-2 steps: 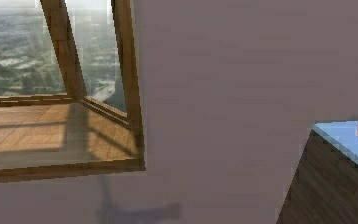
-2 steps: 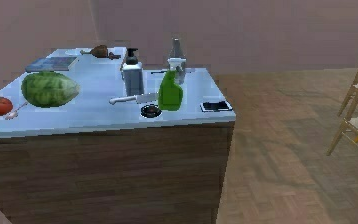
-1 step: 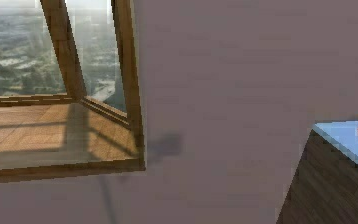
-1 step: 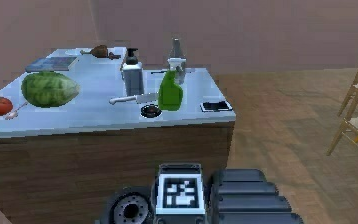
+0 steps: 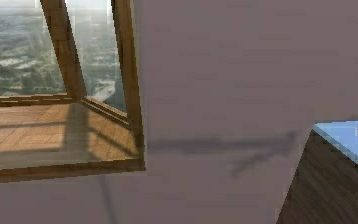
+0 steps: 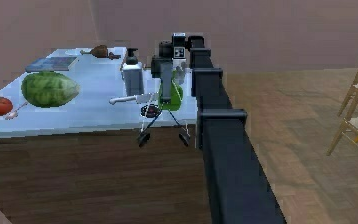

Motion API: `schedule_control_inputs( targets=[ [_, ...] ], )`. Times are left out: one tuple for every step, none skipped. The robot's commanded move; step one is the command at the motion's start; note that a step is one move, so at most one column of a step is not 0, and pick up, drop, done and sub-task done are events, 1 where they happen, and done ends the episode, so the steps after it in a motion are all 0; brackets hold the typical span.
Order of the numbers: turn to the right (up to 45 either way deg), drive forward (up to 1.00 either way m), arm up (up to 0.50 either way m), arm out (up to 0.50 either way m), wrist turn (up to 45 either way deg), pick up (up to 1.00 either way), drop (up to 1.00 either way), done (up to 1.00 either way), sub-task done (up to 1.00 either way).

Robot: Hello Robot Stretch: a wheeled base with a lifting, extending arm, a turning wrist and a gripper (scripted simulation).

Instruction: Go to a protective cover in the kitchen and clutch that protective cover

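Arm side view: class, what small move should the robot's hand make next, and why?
Probably a slight move closer: the hand reaches out across the counter, at a green item beside a pale bottle. Its fingers are open and hold nothing now.

The arm reaches over the counter, with the fingers at its front edge. A green blob sits just behind them. A white bottle stands up-left, a melon farther left and a chair well right.
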Motion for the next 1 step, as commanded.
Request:
schedule_control_inputs(
  targets=[
    [0.0,0.00,0.00,0.00,45.0,0.00,0.00,0.00,0.00]
  ],
)
